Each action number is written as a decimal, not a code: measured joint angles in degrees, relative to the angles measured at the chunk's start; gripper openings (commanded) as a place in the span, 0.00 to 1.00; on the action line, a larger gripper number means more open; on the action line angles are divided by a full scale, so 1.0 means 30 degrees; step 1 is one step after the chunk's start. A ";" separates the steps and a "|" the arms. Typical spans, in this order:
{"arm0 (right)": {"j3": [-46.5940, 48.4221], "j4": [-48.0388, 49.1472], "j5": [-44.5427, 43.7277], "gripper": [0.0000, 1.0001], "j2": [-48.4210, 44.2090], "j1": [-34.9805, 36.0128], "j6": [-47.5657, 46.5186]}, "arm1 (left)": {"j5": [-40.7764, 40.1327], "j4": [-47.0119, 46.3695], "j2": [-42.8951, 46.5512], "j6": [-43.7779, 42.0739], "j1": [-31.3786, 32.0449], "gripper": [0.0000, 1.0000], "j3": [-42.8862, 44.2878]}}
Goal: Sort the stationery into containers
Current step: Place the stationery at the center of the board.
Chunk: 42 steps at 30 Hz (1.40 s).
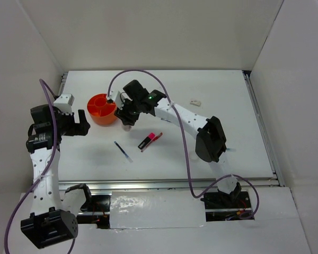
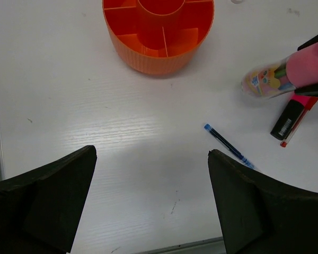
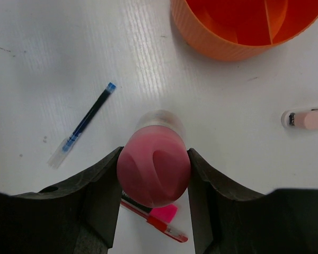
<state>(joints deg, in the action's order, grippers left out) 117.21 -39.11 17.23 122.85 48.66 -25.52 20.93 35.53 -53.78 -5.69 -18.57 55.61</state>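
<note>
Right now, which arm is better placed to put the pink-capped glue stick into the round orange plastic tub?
Right. The right tool grips the pink-capped glue stick just beside the round orange plastic tub; the left tool hangs open and empty.

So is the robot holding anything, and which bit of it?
The right gripper holds the glue stick by its pink cap. The left gripper is open and holds nothing.
</note>
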 measured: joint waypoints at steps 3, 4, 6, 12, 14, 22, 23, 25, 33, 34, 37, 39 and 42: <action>-0.0437 0.0284 -0.0175 0.08 0.0175 -0.0022 0.0189 | 0.0022 0.0051 0.0576 -0.0153 0.0000 0.99 0.0000; -0.0554 0.0299 -0.0233 0.11 0.0219 -0.0022 0.0255 | 0.0029 0.0058 0.0794 -0.0204 0.0000 0.99 0.0000; -0.0597 0.0379 -0.0277 0.15 0.0386 -0.0058 0.0415 | 0.0044 0.0087 0.1035 -0.0393 0.0000 0.99 0.0000; -0.1086 0.0903 -0.0131 0.21 0.0787 -0.0066 0.0925 | 0.0160 0.0364 0.0998 -0.0619 0.0000 0.99 0.0000; -0.1122 0.0911 -0.0051 0.21 0.1005 -0.0109 0.1107 | 0.0270 0.0379 0.0998 -0.0619 0.0000 0.99 0.0000; -0.1887 0.1843 0.0117 0.53 0.1311 -0.0226 0.1617 | 0.0357 0.0474 0.0998 -0.0619 0.0000 0.99 0.0000; -0.2011 0.2069 0.0168 0.56 0.1297 -0.0240 0.1676 | 0.0364 0.0474 0.0998 -0.0619 0.0000 0.99 0.0000; -0.2193 0.2433 0.0270 0.66 0.1268 -0.0248 0.1843 | 0.0364 0.0474 0.0998 -0.0619 0.0000 0.99 -0.0007; -0.2718 0.2441 0.0699 1.00 0.0925 -0.0364 0.2732 | 0.1137 0.0539 0.0954 -0.0707 0.0000 0.99 -0.0131; -0.2718 0.2382 0.0845 1.00 0.0685 -0.0393 0.2856 | 0.1406 0.0583 0.0896 -0.0780 0.0000 0.99 -0.0124; -0.2718 0.2288 0.1384 1.00 -0.0597 -0.0576 0.3271 | 0.2455 0.0729 0.0539 -0.1137 0.0007 0.99 0.0022; -0.2841 0.2295 0.1778 1.00 -0.1792 -0.0852 0.3628 | 0.3330 0.0933 0.0007 -0.1574 0.0044 0.99 0.0386; -0.3162 0.2244 0.2594 1.00 -0.4226 -0.1814 0.4153 | 0.4226 0.1158 -0.1100 -0.1931 0.0474 0.99 0.1246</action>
<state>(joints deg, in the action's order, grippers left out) 107.72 -32.38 25.02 110.17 43.22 -13.06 33.61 39.00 -57.08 -11.49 -17.15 59.35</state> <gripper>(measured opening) 0.997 0.993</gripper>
